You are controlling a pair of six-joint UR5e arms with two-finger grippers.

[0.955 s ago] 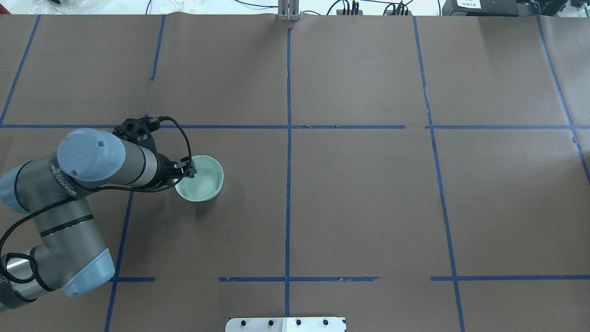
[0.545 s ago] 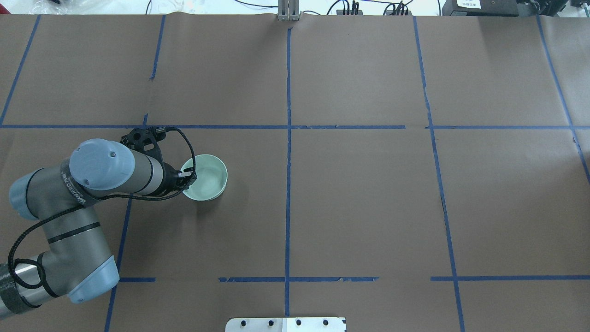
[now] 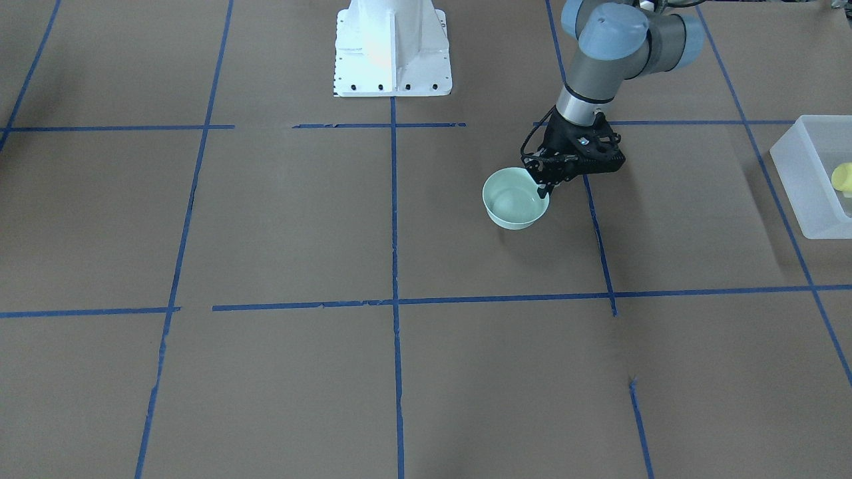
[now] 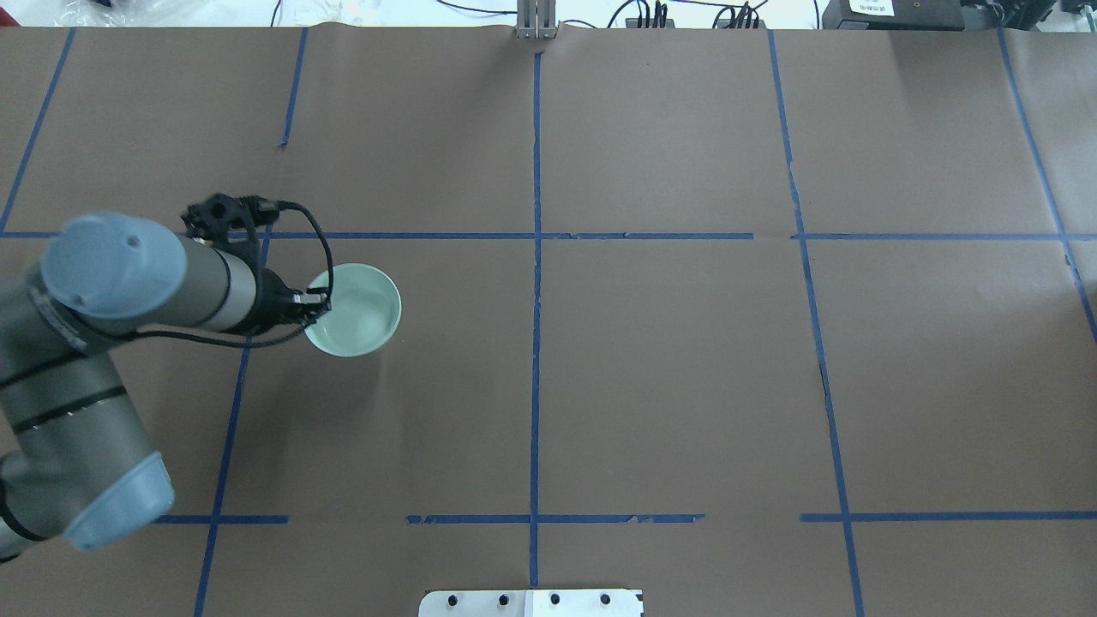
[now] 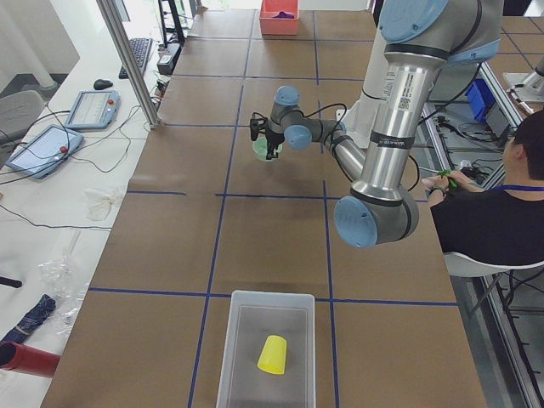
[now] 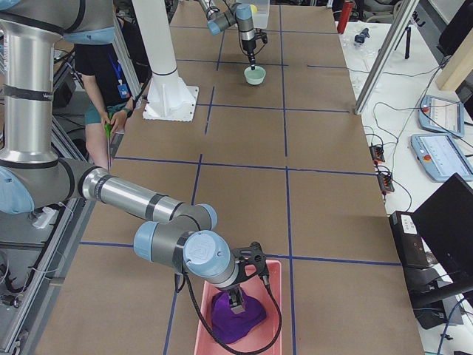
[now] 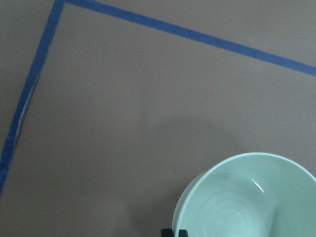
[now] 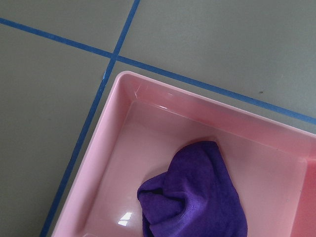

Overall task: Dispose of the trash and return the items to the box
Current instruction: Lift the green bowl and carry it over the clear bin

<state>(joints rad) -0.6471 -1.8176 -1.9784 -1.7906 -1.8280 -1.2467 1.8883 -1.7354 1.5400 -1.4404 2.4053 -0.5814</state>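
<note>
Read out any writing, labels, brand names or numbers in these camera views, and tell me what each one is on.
No text can be read in any view.
Sticker on the left arm: too small to read.
Sticker on the right arm: too small to read.
White label on the black box at the table's far edge: too blurred to read.
The bowl, yellow cup and bin: no visible text.

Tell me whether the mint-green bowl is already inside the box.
No: the left gripper grips the bowl by its rim out over the table, well apart from the box holding the yellow cup.
</note>
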